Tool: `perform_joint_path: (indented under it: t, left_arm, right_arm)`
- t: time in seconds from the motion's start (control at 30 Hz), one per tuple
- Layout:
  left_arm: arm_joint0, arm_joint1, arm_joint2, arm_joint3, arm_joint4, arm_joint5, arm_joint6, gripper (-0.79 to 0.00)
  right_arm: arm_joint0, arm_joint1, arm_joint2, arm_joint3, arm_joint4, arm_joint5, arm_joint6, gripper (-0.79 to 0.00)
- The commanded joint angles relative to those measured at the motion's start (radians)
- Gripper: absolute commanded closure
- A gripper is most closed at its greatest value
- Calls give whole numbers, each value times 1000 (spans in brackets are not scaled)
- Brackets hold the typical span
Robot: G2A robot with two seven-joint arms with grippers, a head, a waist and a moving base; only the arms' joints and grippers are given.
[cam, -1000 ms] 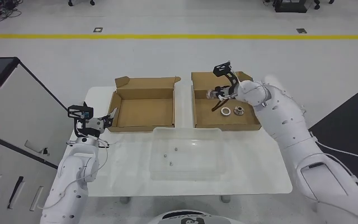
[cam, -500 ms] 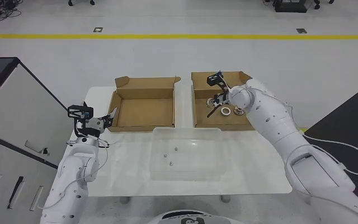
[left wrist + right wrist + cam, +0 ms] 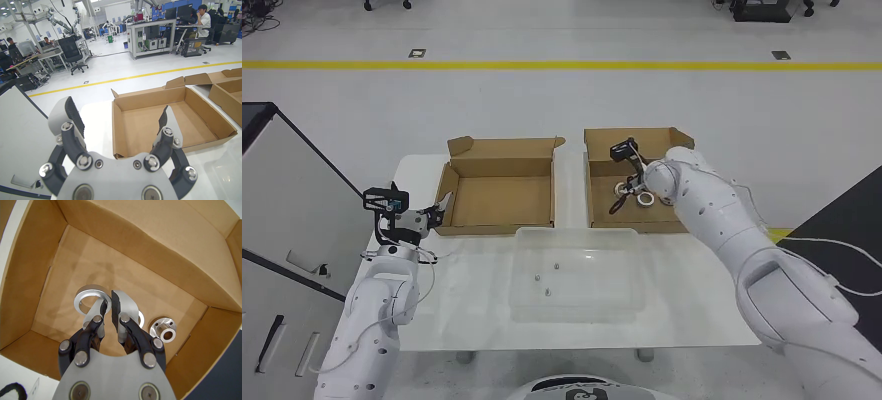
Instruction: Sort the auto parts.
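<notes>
Metal ring point(image 3: 90, 289): low inside right-hand cardboard box point(image 3: 151, 247), near flanged hub point(image 3: 163, 330). Rigid, smooth, probably slippery and weighty for its bulk; best pinched across rim wall. Right gripper point(image 3: 109, 303) clamped on that rim. Left gripper point(image 3: 117, 104) spread wide, idle. Since a second ago: right arm lowered into box.

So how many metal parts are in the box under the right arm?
3: a ring pinched in the right tool, a second ring half hidden behind it, a flanged hub beside that. More may be hidden.
</notes>
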Motion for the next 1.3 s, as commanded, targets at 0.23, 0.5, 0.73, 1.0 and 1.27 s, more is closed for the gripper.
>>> perform_joint_path:
  t: [0.23,0.5,0.73,1.0,1.27]
  left_arm:
    - [0,0,0,0,0,0,0,-785]
    - [0,0,0,0,0,0,0,-785]
    - [0,0,0,0,0,0,0,-785]
    - [0,0,0,0,0,0,0,-785]
    - [0,0,0,0,0,0,0,-785]
  right_arm:
    - [18,-30,-14,68,8,-19,-18,0]
    - [27,-49,-19,106,7,-44,-35,0]
    - [32,-60,-15,128,9,-55,-52,-129]
    - [34,-67,-6,139,6,-67,-65,-262]
    - [35,-62,27,125,22,-74,-104,-714]
